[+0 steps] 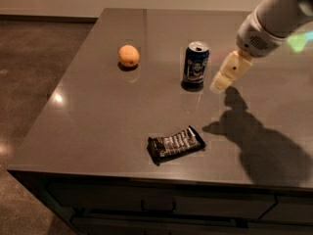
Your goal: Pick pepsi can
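Note:
The pepsi can, dark blue with a silver top and a round logo, stands upright near the middle of the dark grey table. My gripper hangs from the white arm at the upper right. Its cream fingertips are just to the right of the can, about level with its top, a small gap apart from it. It holds nothing.
An orange fruit sits to the left of the can. A flat black-and-white snack wrapper lies nearer the table's front edge. The arm's shadow falls on the table at the right. The floor lies to the left of the table.

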Controlling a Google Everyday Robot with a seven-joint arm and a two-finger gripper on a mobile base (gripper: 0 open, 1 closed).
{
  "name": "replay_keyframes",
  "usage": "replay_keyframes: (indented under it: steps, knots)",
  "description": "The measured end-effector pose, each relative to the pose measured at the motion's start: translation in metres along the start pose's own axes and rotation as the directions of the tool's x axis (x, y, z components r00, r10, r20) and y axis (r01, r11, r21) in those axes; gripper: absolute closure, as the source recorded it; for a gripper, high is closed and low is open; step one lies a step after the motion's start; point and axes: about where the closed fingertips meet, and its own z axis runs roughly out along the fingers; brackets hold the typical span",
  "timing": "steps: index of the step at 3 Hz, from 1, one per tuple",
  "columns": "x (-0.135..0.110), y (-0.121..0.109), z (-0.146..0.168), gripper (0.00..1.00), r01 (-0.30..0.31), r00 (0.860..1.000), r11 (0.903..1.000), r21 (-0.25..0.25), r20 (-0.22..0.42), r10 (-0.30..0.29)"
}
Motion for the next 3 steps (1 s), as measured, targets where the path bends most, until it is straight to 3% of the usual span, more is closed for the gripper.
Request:
replay_keyframes:
  steps: [3]
  knots:
    - [-0.037,-0.029,0.049,0.00,-0.065,0.993,0.9977,-0.020,0.098,0.067]
